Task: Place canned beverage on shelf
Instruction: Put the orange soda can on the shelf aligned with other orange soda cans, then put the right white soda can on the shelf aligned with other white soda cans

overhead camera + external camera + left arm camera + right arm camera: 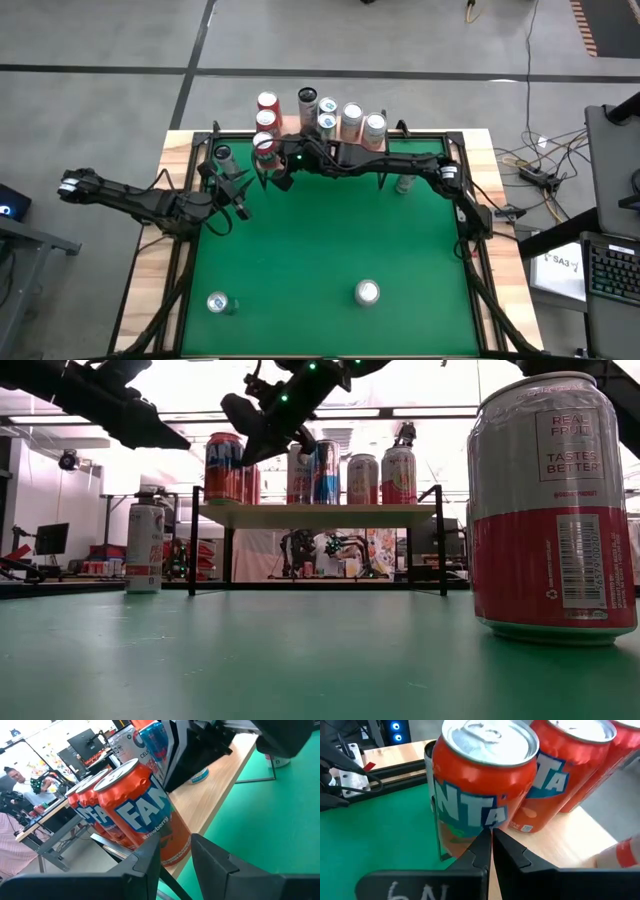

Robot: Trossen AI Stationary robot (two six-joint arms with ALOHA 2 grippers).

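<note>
While both arms reach toward the back of the table: the grippers meet near the left end of the shelf.
Right gripper (pixel 489 851): fingers pressed together, nothing between them; the tips sit just in front of the nearest orange Fanta can (pixel 482 785), at the shelf's front edge.
Right arm: stretched from the table's right side across the front of the shelf toward its left end, green lights showing on the wrist (pixel 297 157).
Left gripper (pixel 176 851): fingers a narrow gap apart, holding nothing; the orange cans lie just beyond the tips.
Left arm: extended from the left edge over the green table (pixel 330 250), its gripper near the shelf's left front corner.
Shelf (pixel 320 513): light bare-wood top on thin black legs at the table's back edge, carrying three orange cans in a row at its left end and several other cans to their right.
Other cans: a white can (pixel 145 547) stands on the table left of the shelf; a red and silver can (pixel 550 510) stands at the near right; another silver-topped can (pixel 217 302) stands at the near left.
</note>
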